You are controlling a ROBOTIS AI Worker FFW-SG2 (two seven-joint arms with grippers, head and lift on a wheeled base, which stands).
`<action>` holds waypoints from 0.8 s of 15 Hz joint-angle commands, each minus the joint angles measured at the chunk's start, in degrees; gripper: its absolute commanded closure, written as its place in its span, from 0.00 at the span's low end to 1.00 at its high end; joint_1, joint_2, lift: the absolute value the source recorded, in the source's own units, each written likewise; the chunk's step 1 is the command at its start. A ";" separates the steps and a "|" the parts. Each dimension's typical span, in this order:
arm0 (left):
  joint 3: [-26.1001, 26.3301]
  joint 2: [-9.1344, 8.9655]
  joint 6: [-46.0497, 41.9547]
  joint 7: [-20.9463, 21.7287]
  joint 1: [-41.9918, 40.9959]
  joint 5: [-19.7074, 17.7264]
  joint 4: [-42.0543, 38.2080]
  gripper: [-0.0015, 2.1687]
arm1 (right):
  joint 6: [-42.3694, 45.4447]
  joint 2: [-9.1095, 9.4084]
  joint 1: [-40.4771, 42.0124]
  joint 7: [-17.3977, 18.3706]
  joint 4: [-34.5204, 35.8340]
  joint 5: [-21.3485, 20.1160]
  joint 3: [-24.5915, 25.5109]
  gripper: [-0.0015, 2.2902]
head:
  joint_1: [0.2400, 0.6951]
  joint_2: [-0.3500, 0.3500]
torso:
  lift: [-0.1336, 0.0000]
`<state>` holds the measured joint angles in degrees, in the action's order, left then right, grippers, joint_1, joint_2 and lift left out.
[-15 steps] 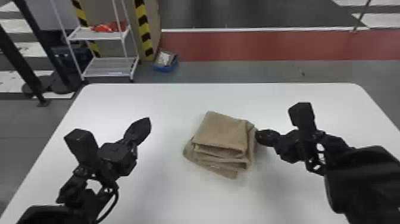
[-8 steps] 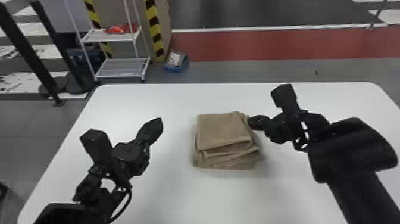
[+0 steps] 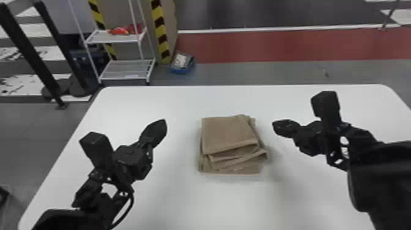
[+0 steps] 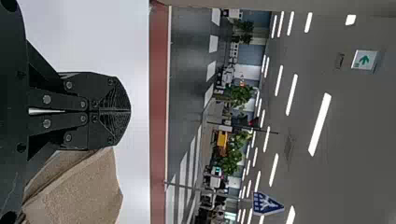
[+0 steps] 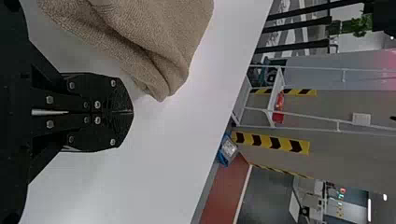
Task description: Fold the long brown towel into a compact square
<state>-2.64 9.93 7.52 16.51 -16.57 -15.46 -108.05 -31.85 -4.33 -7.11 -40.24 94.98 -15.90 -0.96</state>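
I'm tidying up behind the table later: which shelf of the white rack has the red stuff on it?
The upper shelf: the red stuff lies on it, well above the lower shelf, which sits close to the floor.

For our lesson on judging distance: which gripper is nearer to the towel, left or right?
Right. The right gripper is just right of the towel; the left gripper is to its left, across a wider gap.
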 commanded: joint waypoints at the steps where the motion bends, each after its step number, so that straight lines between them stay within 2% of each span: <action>1: 0.01 0.00 -0.53 -0.25 -0.31 0.00 -0.76 0.80 | 1.13 -0.51 4.21 -0.28 6.89 2.81 6.50 0.43 | 1.00 0.59 | 0.07; 2: 0.01 0.00 -2.11 -0.42 -0.49 0.08 -0.67 0.80 | 2.89 -0.51 5.08 -0.01 7.15 4.74 9.66 0.22 | 1.00 0.57 | 0.07; 3: 0.27 0.00 -2.99 -0.51 -0.66 0.35 -0.67 0.79 | 4.12 -0.51 5.35 -0.01 7.24 7.46 12.12 0.13 | 1.00 0.54 | 0.07; 4: 0.62 0.09 -4.39 0.28 -0.66 1.05 -0.59 0.68 | 6.40 -0.51 6.05 0.42 8.56 10.63 14.23 0.13 | 1.00 0.52 | 0.07; 6: 1.94 0.27 -8.44 0.63 -0.92 1.23 -0.76 0.11 | 7.63 -0.42 7.54 2.45 11.99 12.39 13.79 0.08 | 1.00 0.44 | 0.07; 7: 3.17 0.18 -11.42 -0.51 -0.84 1.23 -0.67 0.00 | 7.63 -0.24 7.98 3.33 14.36 14.14 12.65 0.07 | 1.00 0.43 | 0.07; 8: 4.75 0.18 -14.94 -3.06 -0.92 1.67 -0.59 0.00 | 7.46 0.20 9.04 4.38 16.56 15.02 11.07 0.07 | 1.00 0.42 | 0.07; 10: 7.57 -0.08 -23.73 -6.40 -0.84 5.18 1.17 0.01 | 9.74 0.46 11.85 9.57 19.02 14.85 6.50 0.07 | 1.00 0.44 | 0.07; 12: 9.50 -0.52 -24.96 -9.91 -0.49 6.94 2.05 0.01 | 14.49 0.72 14.14 14.14 18.32 15.20 3.16 0.06 | 0.95 0.47 | 0.07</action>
<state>5.52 9.64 -16.23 7.86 -17.30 -9.80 -106.62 -20.11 -3.81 5.49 -27.04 113.61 -0.97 4.35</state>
